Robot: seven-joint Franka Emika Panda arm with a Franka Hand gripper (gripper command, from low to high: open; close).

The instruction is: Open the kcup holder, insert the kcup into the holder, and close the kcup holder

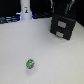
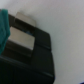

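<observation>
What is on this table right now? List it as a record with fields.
kcup holder: black box, toward the exterior view's right, two pale marks on its front
kcup: green top, on the table, well apart from the holder, not inserted
gripper: over the holder; open or shut unclear
white bottle-like object: upright, at the back

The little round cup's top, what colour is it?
Bright green, on the tiny round whitish cup; clearest in the exterior view.
</observation>
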